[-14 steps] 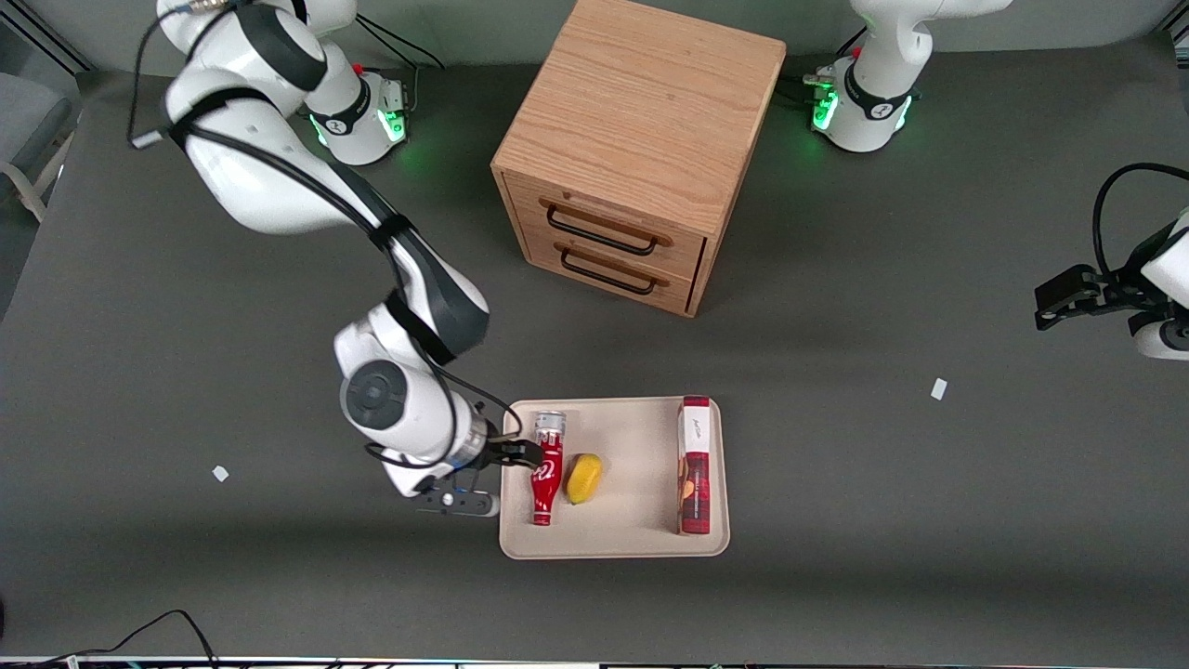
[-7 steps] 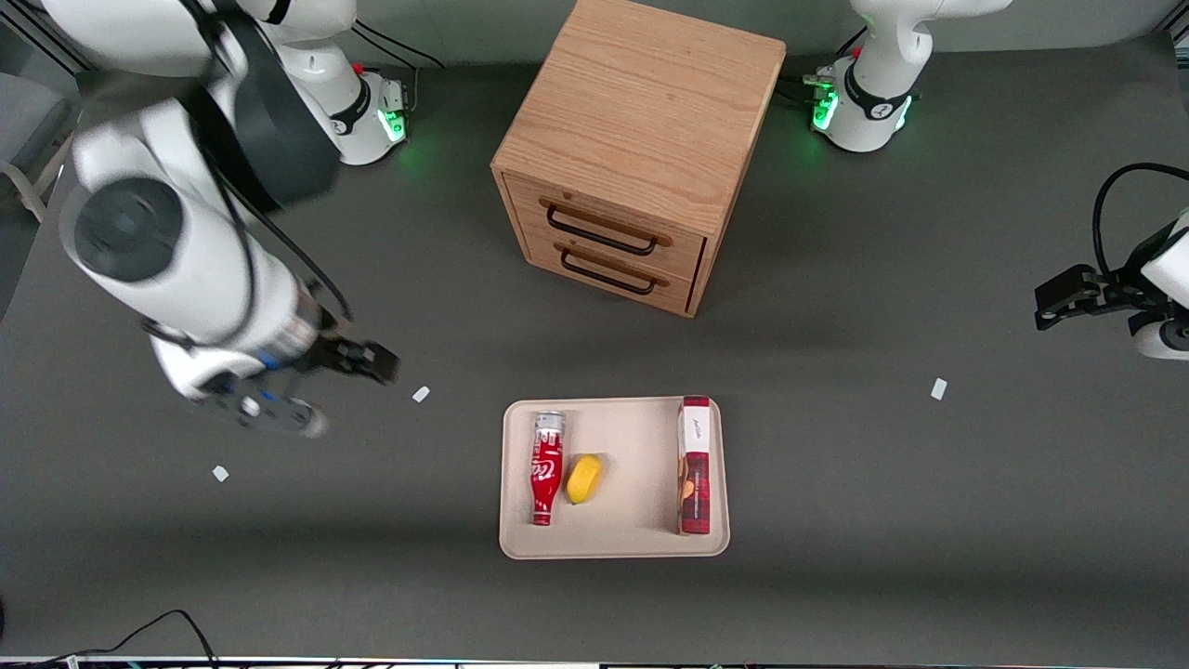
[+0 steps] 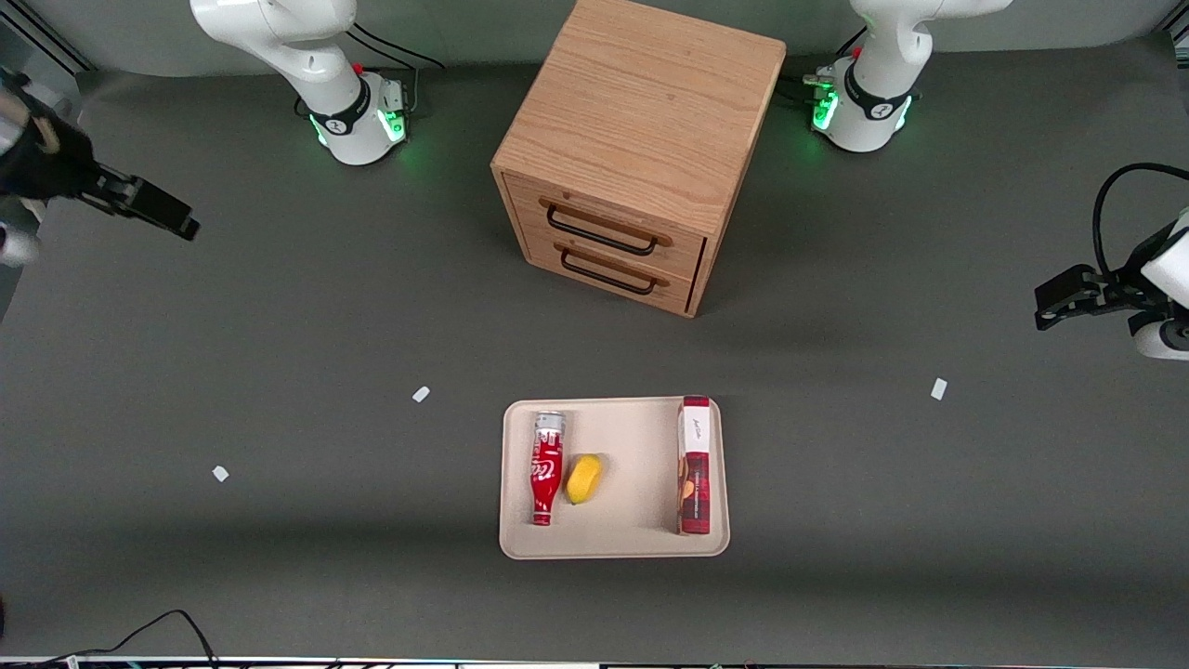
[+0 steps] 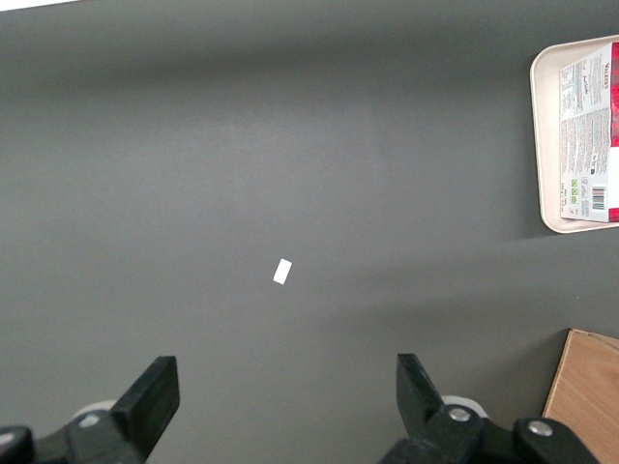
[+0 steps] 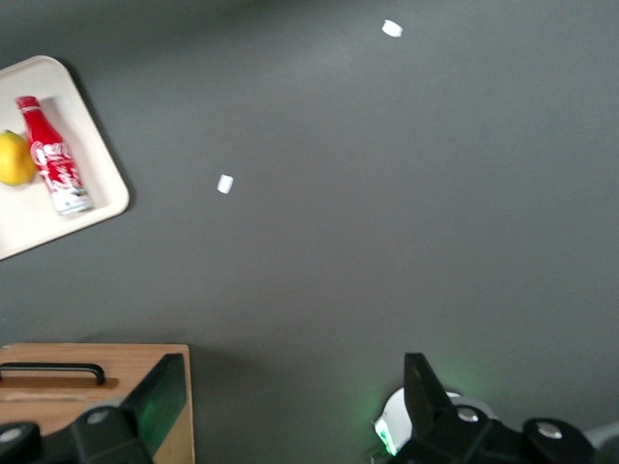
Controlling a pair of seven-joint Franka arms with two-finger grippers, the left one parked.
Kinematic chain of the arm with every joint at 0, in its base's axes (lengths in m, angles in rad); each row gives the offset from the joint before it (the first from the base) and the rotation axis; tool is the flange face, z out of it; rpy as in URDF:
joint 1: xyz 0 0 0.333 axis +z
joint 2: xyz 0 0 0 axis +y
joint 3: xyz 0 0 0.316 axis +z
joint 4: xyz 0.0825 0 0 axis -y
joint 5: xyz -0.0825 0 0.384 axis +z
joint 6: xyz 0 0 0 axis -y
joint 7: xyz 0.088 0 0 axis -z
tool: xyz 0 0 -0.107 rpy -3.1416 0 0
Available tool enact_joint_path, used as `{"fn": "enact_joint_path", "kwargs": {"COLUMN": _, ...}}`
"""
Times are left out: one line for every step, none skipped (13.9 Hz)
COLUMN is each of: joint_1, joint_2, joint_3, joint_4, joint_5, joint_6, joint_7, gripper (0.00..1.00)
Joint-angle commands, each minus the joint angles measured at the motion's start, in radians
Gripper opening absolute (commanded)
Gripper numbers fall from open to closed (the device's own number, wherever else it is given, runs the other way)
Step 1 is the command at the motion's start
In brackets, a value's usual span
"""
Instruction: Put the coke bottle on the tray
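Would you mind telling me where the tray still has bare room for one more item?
On the tray, the widest bare patch lies between the lemon and the red-and-white box. The coke bottle and lemon crowd one end. The end effector is open, far off.

We see our gripper [image 3: 149, 210] raised at the working arm's end of the table, fingers spread, well apart from the tray [image 3: 632, 548]. On the tray, the coke bottle [image 3: 546, 468] lies touching a lemon [image 3: 583, 478] at its 3 o'clock; bare tray separates these from the box [image 3: 694, 465]. The drawer cabinet [image 3: 641, 139] stands at the tray's 12 o'clock.
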Motion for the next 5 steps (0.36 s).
{"fn": "enact_joint_path", "kwargs": {"joint_1": 0.012, "joint_2": -0.158, "joint_3": -0.007, "joint_4": -0.241, "joint_5": 0.021, "joint_6": 0.098, "joint_7": -0.008, "gripper": 1.00}}
{"fn": "enact_joint_path", "kwargs": {"joint_1": 0.015, "joint_2": -0.152, "joint_3": -0.007, "joint_4": -0.226, "joint_5": 0.019, "joint_6": 0.094, "joint_7": -0.014, "gripper": 1.00}}
{"fn": "enact_joint_path", "kwargs": {"joint_1": 0.015, "joint_2": -0.138, "joint_3": -0.009, "joint_4": -0.197, "joint_5": 0.021, "joint_6": 0.089, "joint_7": -0.014, "gripper": 1.00}}
{"fn": "enact_joint_path", "kwargs": {"joint_1": 0.014, "joint_2": -0.117, "joint_3": -0.012, "joint_4": -0.180, "joint_5": 0.022, "joint_6": 0.086, "joint_7": -0.013, "gripper": 1.00}}
{"fn": "enact_joint_path", "kwargs": {"joint_1": 0.014, "joint_2": -0.114, "joint_3": -0.016, "joint_4": -0.175, "joint_5": 0.022, "joint_6": 0.086, "joint_7": -0.008, "gripper": 1.00}}
